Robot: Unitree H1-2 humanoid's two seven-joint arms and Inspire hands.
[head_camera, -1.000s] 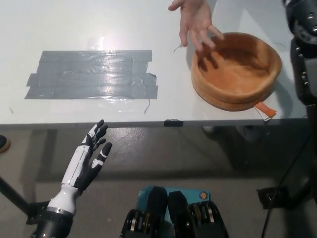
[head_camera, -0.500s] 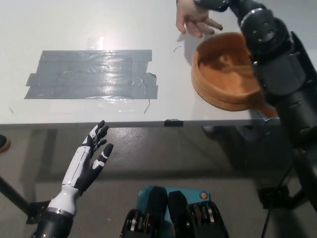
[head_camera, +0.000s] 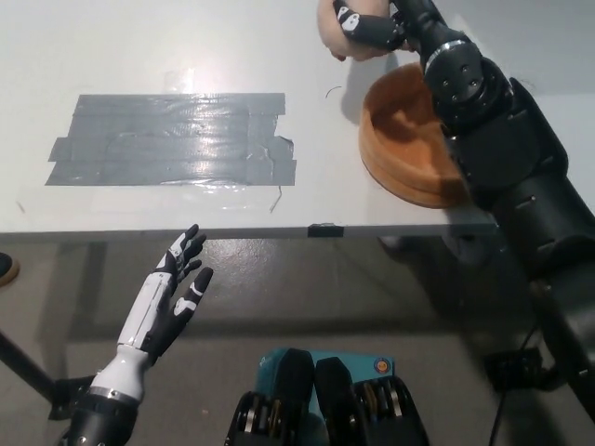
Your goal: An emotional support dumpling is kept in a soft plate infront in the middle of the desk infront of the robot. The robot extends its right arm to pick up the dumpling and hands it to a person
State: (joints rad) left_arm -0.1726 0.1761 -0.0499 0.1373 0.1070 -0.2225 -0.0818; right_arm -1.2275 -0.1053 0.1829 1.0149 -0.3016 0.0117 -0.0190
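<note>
My black right arm reaches over the table to the picture's top edge. There my right hand (head_camera: 378, 25) has its fingers curled on a pale peach rounded thing (head_camera: 332, 39), which looks like the dumpling. I cannot make out the person's hand apart from it. The soft orange plate (head_camera: 402, 139) lies on the white desk (head_camera: 316, 200) at the right, under my forearm, and its visible inside holds nothing. My white left hand (head_camera: 173, 293) rests below the desk's front edge at the lower left, its fingers spread.
A patch of grey tape strips (head_camera: 177, 139) is stuck on the desk's left half. The desk's front edge (head_camera: 232, 230) runs across the middle of the picture. An orange tag of the plate is hidden behind my arm.
My right arm has swung in from the right edge, over the plate, to the top middle where the person's open hand was. The left hand has not moved.
</note>
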